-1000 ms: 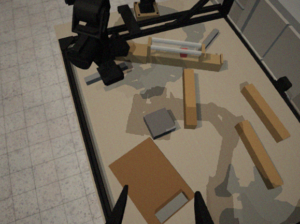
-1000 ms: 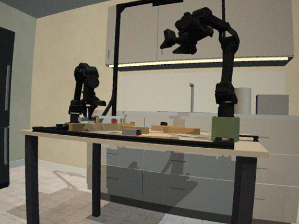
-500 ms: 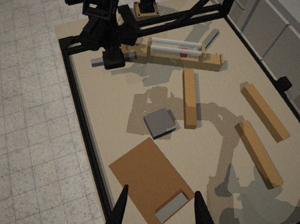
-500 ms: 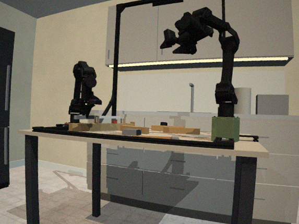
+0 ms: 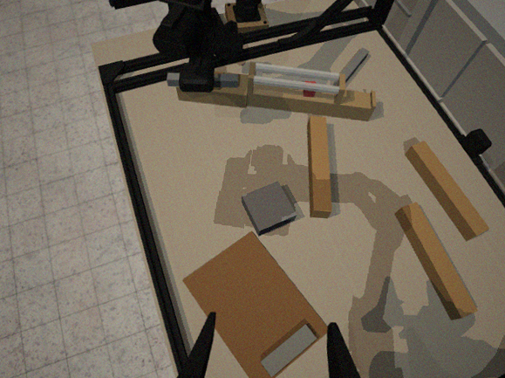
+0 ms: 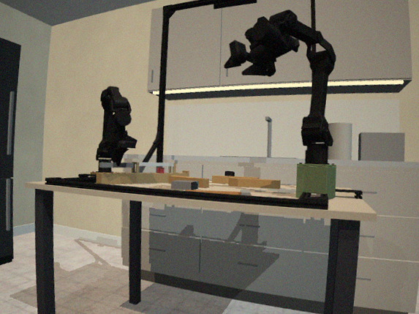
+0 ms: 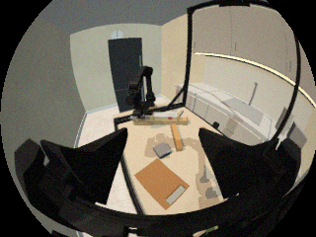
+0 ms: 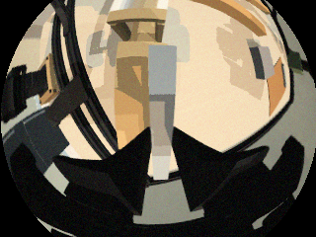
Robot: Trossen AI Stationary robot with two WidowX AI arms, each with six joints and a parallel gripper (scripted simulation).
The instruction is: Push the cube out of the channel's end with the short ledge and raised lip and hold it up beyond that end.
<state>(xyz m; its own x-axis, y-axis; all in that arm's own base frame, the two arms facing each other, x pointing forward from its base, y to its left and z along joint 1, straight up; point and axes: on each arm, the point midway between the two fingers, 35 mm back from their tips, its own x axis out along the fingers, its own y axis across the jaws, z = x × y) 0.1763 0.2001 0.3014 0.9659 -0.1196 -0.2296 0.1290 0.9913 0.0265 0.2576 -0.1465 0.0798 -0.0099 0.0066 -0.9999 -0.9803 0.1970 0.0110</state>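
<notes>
The base's far end has a short ledge with a raised lip point(image 5: 371, 98). My right gripper point(image 5: 197, 79) is at the opposite end, shut on a grey stick point(image 5: 227, 79) that lies along the base and points into the channel. The stick's tip is short of the cube. My left gripper point(image 6: 235, 56) is open and empty, high above the table; its fingers show at the lower edge of the top view point(image 5: 272, 342).
Three wooden blocks point(image 5: 319, 164) point(image 5: 445, 189) point(image 5: 435, 259) lie on the table. There is a grey flat block point(image 5: 268, 207) and a brown board point(image 5: 252, 309) with a grey piece on it. Another grey stick point(image 5: 355, 62) lies behind the channel. A black frame borders the table.
</notes>
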